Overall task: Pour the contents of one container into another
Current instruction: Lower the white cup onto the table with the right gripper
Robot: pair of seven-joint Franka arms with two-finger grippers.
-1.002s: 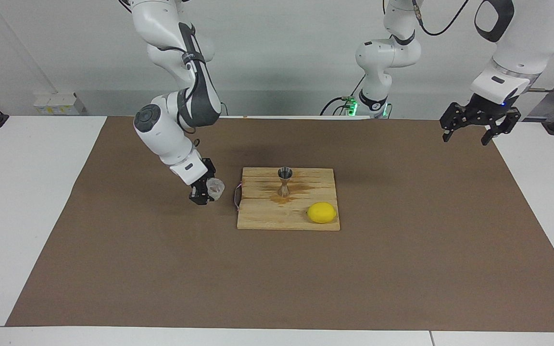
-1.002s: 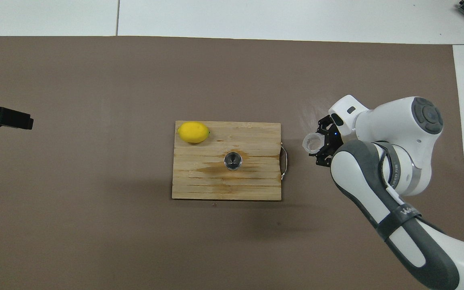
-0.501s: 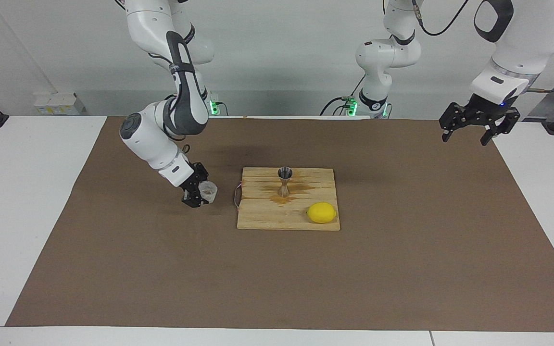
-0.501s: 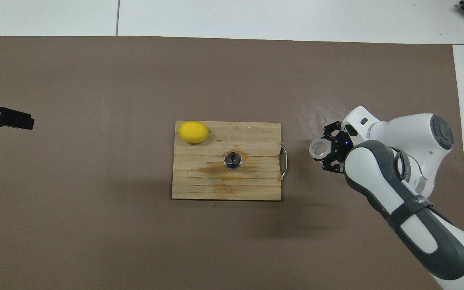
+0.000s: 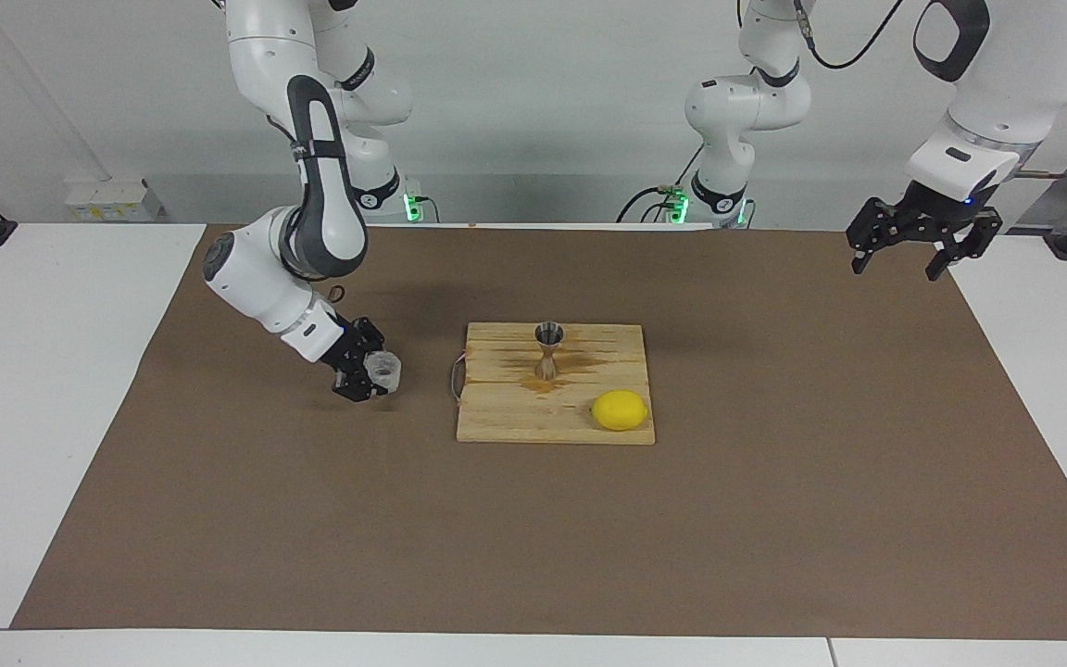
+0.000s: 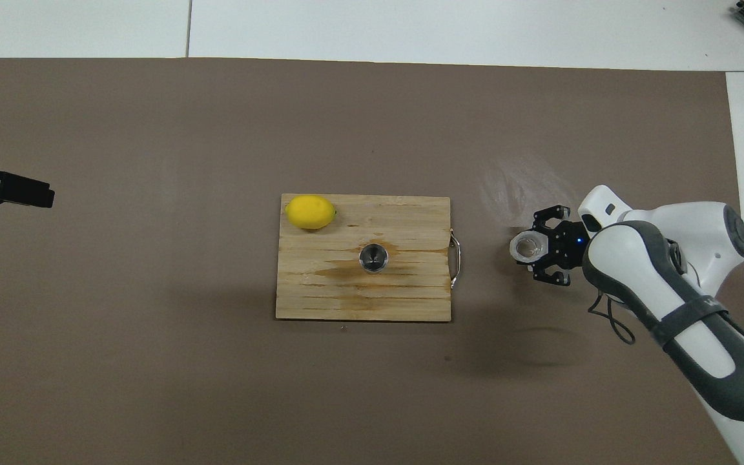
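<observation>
One small clear textured glass cup (image 5: 384, 370) (image 6: 527, 248). One silvery hourglass-shaped metal jigger (image 5: 548, 348) (image 6: 373, 257). One yellow oval lemon (image 5: 620, 409) (image 6: 310, 212). One rectangular wooden cutting board (image 5: 506, 417) (image 6: 320, 297). One brown table mat (image 5: 774, 519) (image 6: 152, 323). Two black two-finger grippers: right gripper (image 5: 359, 374) (image 6: 543, 248), left gripper (image 5: 898, 260) (image 6: 48, 196).

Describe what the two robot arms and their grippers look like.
Both arms are glossy white with dark grey panels and round joint caps. A thin black cable runs along the right arm. The right gripper and left gripper are black, each with a small blue light. Green lights glow at the bases.
</observation>
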